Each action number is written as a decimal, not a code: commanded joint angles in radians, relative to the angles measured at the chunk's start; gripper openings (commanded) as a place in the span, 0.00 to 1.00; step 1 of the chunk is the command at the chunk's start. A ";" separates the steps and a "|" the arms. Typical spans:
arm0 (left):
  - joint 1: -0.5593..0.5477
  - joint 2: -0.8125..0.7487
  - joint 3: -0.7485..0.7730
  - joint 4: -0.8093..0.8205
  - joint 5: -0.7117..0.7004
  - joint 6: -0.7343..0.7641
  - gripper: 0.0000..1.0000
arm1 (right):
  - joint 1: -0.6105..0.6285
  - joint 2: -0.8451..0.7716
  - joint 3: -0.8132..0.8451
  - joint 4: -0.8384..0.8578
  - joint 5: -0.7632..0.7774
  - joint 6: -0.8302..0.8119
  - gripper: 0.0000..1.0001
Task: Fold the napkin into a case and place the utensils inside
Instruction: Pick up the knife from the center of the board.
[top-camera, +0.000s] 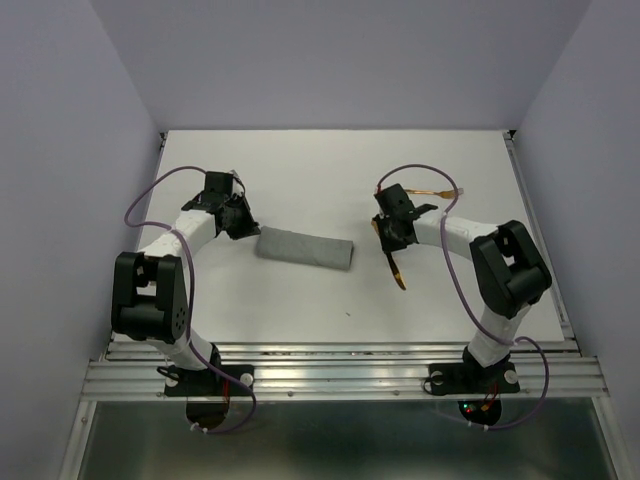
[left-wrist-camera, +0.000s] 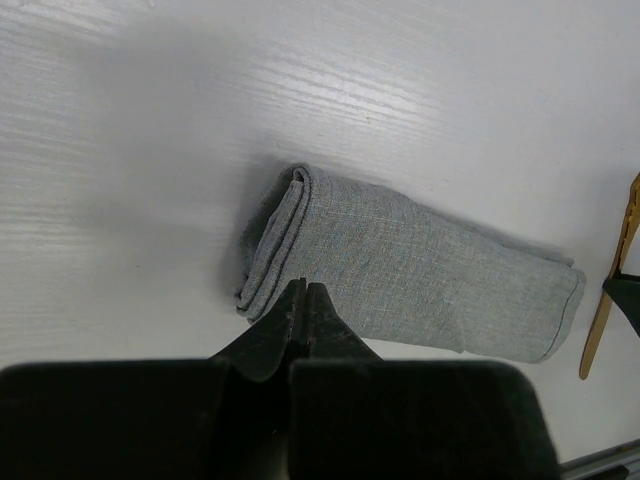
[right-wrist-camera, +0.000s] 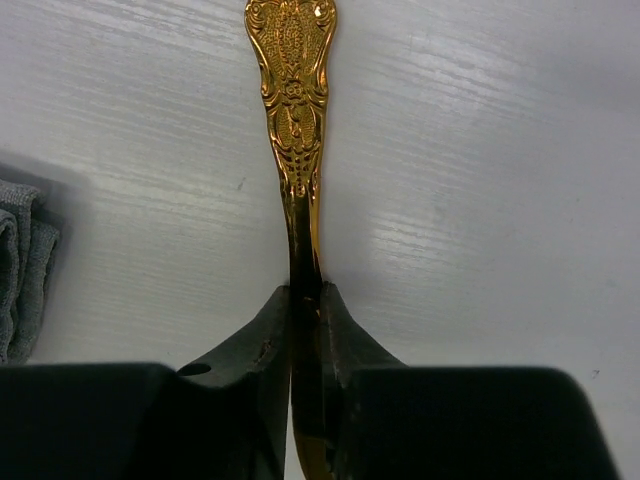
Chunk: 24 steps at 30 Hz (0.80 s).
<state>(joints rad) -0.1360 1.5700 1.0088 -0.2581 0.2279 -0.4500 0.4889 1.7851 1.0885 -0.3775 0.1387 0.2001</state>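
From the top camera, the case (top-camera: 305, 249) is seen as a narrow grey oblong lying flat near the middle of the table (top-camera: 300, 170), between the 2 arms. The left gripper (top-camera: 247, 225) is positioned just beside its left end. The right gripper (top-camera: 386, 240) is placed to the right of the case, apart from it. A golden utensil (top-camera: 399, 272) is held in it, with the free end stretched toward the near edge. A second utensil (top-camera: 440, 192) is found farther back, beside the right arm.

In the left wrist view, the 2 fingers (left-wrist-camera: 275, 335) are pressed together with nothing between them. Their tips are set over the near long edge of the case, and contact with the cloth cannot be judged. Folded layers are shown at the case's left end.

In the right wrist view, the jaws are clamped on the golden utensil's stem, and its ornate handle is pointed away over bare table. A corner of the grey cloth is seen at the left edge.
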 joint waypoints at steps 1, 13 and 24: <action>-0.004 -0.013 0.011 0.022 0.002 0.002 0.00 | 0.019 0.065 0.027 -0.106 -0.034 -0.014 0.13; 0.004 0.053 0.040 -0.032 -0.107 -0.015 0.00 | 0.046 -0.049 0.105 -0.198 0.039 -0.045 0.01; 0.004 0.133 0.088 -0.086 -0.154 -0.021 0.00 | 0.085 -0.079 0.215 -0.268 0.061 -0.099 0.01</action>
<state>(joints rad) -0.1356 1.7058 1.0500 -0.3122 0.1040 -0.4652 0.5518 1.7496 1.2350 -0.6235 0.1806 0.1390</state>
